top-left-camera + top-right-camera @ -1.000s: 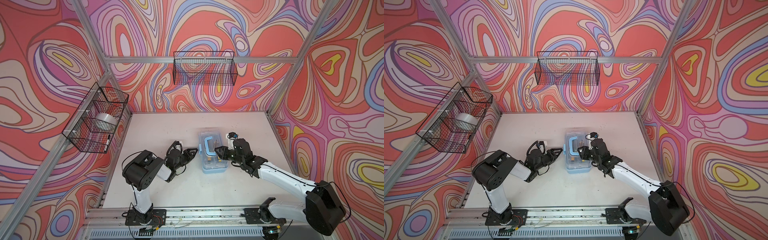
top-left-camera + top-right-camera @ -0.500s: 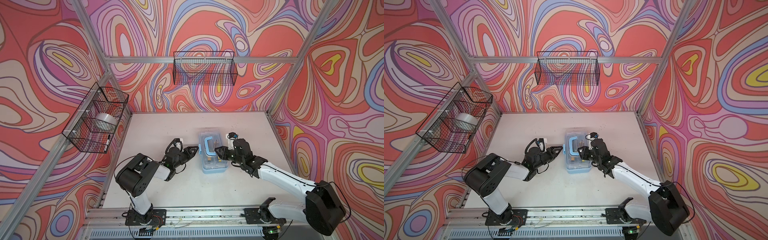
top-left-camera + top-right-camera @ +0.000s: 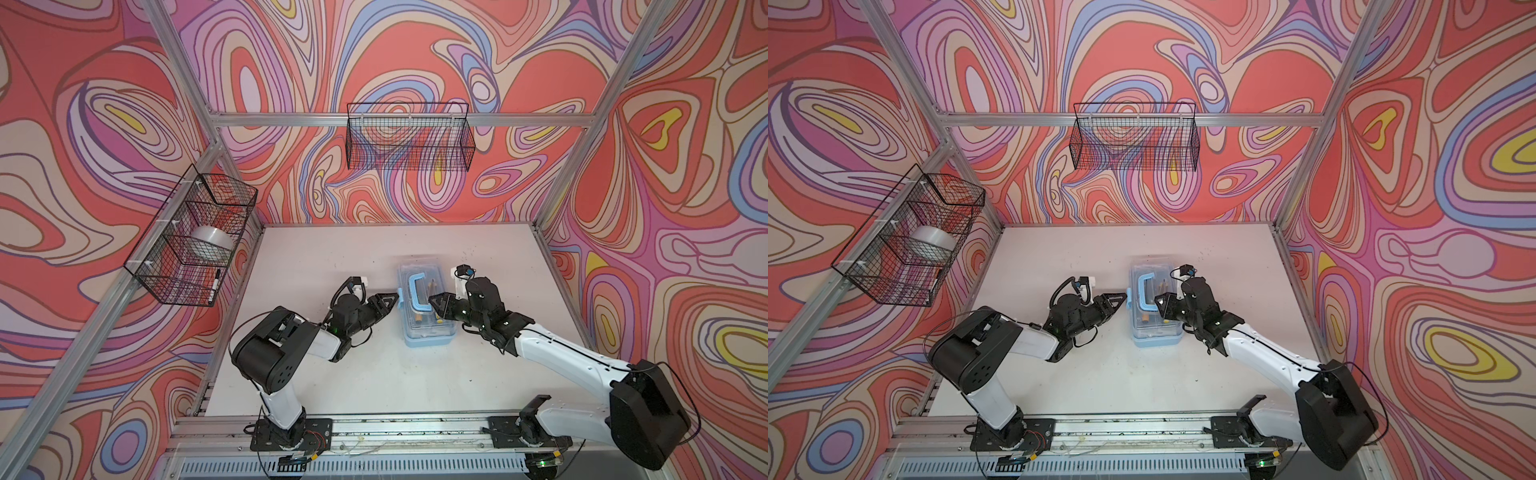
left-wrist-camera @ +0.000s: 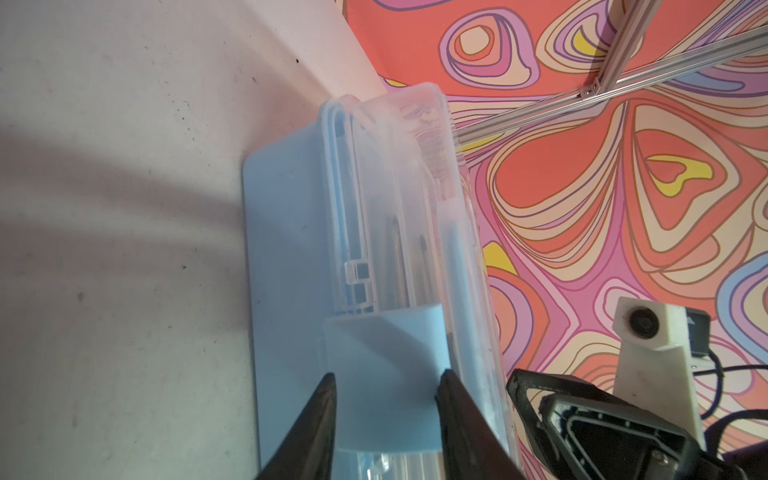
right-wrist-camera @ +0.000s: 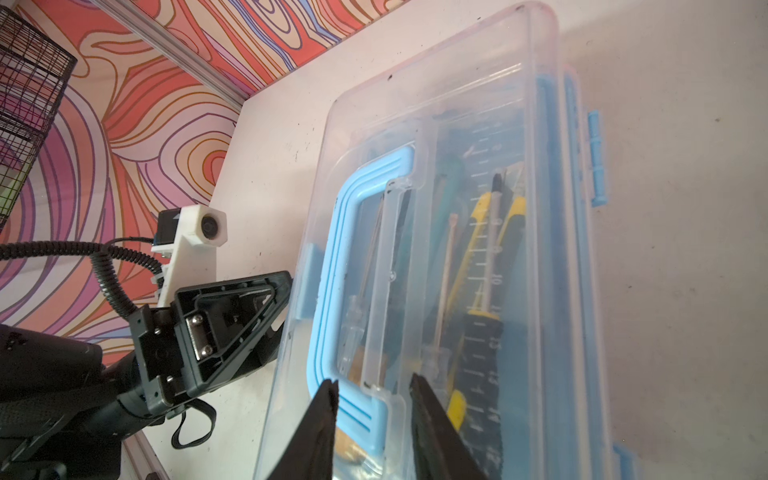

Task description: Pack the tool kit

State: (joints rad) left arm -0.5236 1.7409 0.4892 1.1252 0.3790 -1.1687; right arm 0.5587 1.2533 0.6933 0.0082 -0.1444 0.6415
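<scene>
Left tool (image 4: 386,384) advanced; wrist views alone show it straddling the latch (image 4: 382,357), right tool (image 5: 374,384) the handle (image 5: 328,266), grip uncertain.

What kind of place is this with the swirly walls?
Probably a robot test booth: a left arm and a right arm bolted to a rail, a white table, swirly printed walls on a metal frame.

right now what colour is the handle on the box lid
Light blue; the handle shows best in the right wrist view.

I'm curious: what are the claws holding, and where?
Left gripper pinches the tool kit's blue side latch; right gripper straddles one end of its blue handle; grip uncertain.
</scene>
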